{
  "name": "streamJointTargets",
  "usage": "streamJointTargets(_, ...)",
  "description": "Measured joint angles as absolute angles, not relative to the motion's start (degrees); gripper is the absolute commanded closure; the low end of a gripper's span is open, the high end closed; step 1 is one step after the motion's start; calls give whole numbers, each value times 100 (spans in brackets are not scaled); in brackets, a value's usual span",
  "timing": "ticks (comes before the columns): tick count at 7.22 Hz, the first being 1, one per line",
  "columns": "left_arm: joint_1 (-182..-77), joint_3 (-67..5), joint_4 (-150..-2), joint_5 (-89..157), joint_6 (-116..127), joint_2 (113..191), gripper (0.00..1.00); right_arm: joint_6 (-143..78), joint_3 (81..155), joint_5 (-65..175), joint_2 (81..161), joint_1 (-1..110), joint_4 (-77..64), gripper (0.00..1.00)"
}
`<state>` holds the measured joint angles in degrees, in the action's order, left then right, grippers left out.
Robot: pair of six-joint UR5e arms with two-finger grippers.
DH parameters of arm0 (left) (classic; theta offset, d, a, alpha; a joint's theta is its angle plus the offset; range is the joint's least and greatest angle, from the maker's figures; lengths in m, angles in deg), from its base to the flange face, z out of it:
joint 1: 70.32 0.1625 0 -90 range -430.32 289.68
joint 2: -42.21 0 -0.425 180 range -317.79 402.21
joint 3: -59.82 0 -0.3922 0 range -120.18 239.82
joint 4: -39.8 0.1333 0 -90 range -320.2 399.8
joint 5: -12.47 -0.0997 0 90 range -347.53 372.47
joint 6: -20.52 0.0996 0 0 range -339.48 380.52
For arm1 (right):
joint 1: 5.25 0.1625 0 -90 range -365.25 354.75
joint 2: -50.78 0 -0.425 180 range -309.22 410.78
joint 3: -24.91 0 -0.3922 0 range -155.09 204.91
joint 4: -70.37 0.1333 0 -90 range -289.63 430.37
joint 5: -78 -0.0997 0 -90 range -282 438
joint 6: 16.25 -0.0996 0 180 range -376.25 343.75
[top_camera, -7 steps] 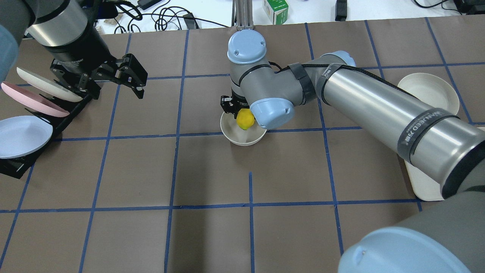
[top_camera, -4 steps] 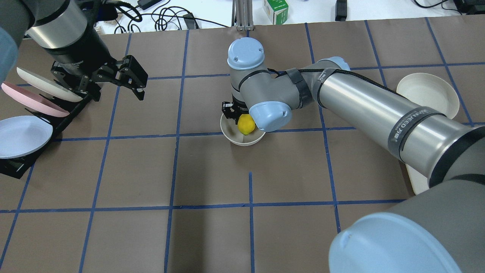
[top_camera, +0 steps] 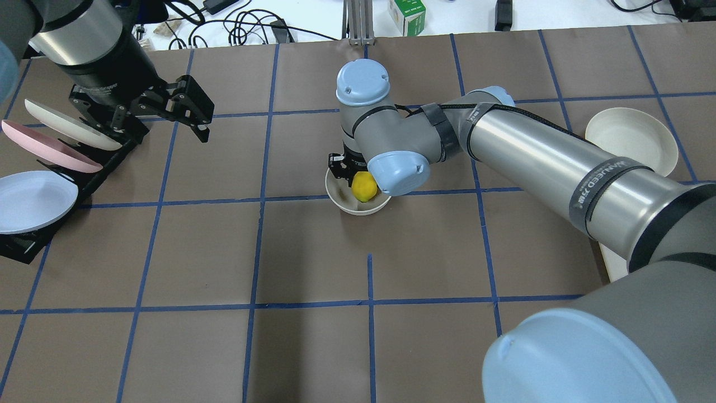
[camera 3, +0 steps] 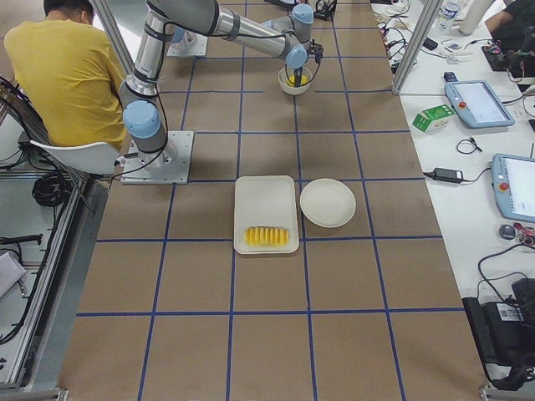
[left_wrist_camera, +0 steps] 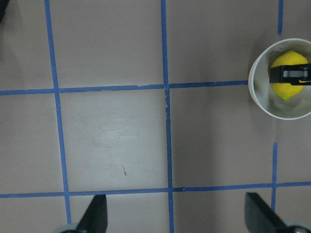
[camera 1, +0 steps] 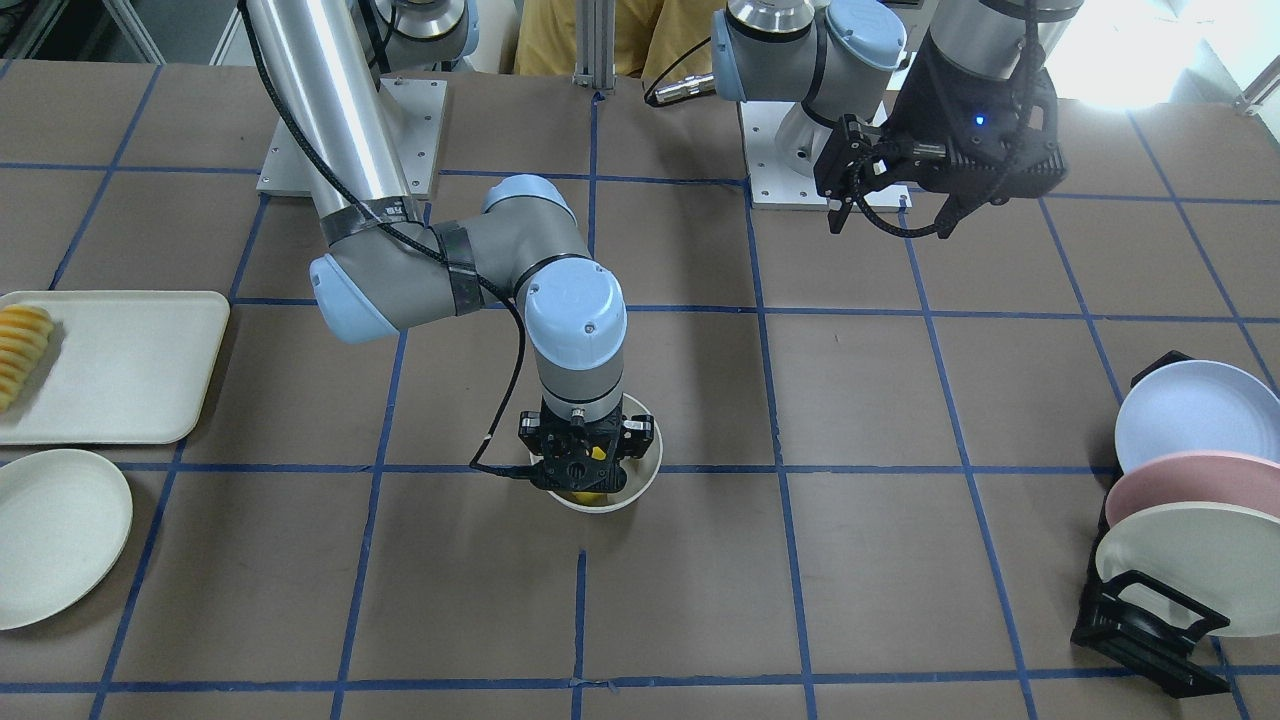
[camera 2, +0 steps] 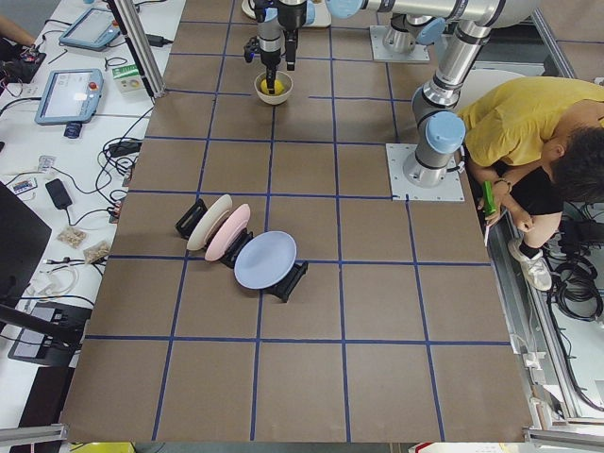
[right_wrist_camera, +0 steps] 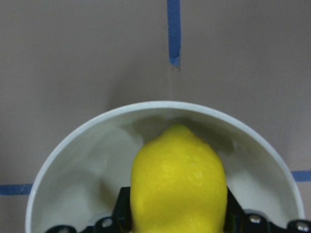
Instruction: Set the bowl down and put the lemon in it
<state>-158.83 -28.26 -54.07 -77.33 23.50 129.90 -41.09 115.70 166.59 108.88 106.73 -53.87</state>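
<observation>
The off-white bowl [top_camera: 342, 202] stands upright near the table's middle; it also shows in the front view [camera 1: 646, 468] and the left wrist view [left_wrist_camera: 256, 94]. My right gripper [top_camera: 361, 182] points straight down into it, shut on the yellow lemon [top_camera: 364, 190]. In the right wrist view the lemon [right_wrist_camera: 177, 179] sits between the fingers, low inside the bowl [right_wrist_camera: 73, 145]; I cannot tell whether it touches the bottom. My left gripper [top_camera: 168, 131] is open and empty, high over the table's left side, near the plate rack.
A black rack [top_camera: 22, 249] at the left edge holds a blue, a pink and a cream plate [camera 1: 1190, 415]. A flat cream plate [top_camera: 629, 137] and a cream tray [camera 1: 120, 365] with a ridged yellow bread roll lie at the right.
My right gripper has sunk with the lemon, deeper into the bowl. My left gripper has stayed in place, still open.
</observation>
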Motion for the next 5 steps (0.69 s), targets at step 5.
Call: streamJointTargets(5,-15886,-2738,-5404,-7750,2341,13090,0,-4106,11508,16704,11144,10631,-5304,0)
